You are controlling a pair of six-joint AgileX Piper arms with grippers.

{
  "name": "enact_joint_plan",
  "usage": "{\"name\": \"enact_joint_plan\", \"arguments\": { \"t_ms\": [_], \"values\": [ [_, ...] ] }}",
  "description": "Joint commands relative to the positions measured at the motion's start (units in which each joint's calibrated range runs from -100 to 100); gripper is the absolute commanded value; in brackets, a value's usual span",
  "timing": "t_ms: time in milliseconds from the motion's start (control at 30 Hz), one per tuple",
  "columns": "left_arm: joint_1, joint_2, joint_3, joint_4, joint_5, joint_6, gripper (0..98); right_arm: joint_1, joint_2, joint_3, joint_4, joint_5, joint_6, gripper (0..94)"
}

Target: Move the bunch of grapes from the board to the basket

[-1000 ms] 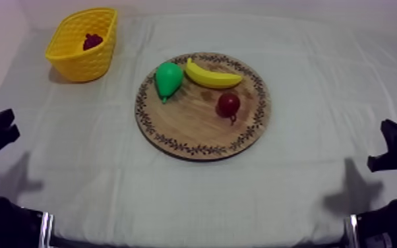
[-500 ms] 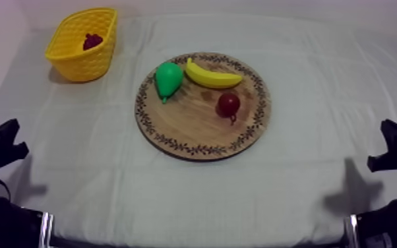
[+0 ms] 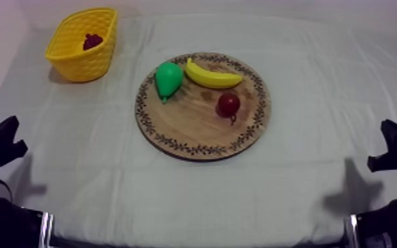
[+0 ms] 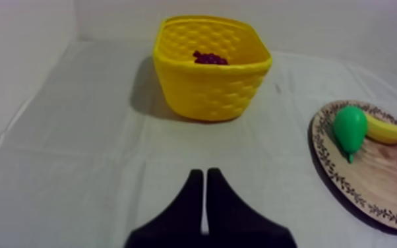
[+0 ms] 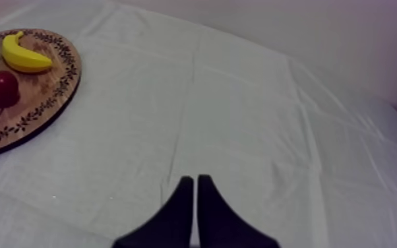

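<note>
1. Two grippers sit low at opposite edges of the cloth-covered surface (image 3: 306,178). At far left, the left gripper (image 4: 204,173) has its fingers pressed together in a narrow wedge, holding nothing.
2. Ahead of it, at the surface's far left corner, the yellow basket (image 4: 208,92) stands upright. The bunch of grapes (image 4: 210,59) lies inside it toward the far wall, well apart from the left gripper, with bare cloth between them.
3. At centre, the round wooden board (image 3: 194,125) carries a green pear (image 3: 168,79) and a banana (image 3: 213,76) side by side near its far rim. A small red fruit (image 3: 228,103) lies just beside them, nearer the middle.
4. Open cloth runs between basket and board, along the near edge and across the right half of the surface.
5. At far right, the right gripper (image 5: 194,179) likewise has its fingers closed together on nothing. It is over bare cloth, well apart from the board and farther still from the grapes.
</note>
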State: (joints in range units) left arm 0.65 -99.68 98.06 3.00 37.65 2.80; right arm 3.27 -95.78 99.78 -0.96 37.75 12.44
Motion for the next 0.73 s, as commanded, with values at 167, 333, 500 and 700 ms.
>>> {"name": "enact_joint_plan", "arguments": {
  "t_ms": [167,333,500,700],
  "values": [
    [0.64,-0.06,1.57,-4.9,-5.14,6.43,0.0,0.03,0.02,-0.01,0.0,-0.01,-0.02,0.3],
    [1.77,-0.27,1.69,-5.25,-5.48,7.62,0.0,0.03,0.02,-0.01,0.0,-0.01,-0.01,0.3],
    [2.01,-0.31,1.71,-5.31,-5.54,8.15,0.0,0.03,0.02,-0.01,0.0,-0.01,-0.01,0.3],
    [2.03,-0.32,1.72,-5.32,-5.55,8.25,0.0,0.03,0.02,-0.01,0.0,-0.01,-0.01,0.3]
  ]
}}
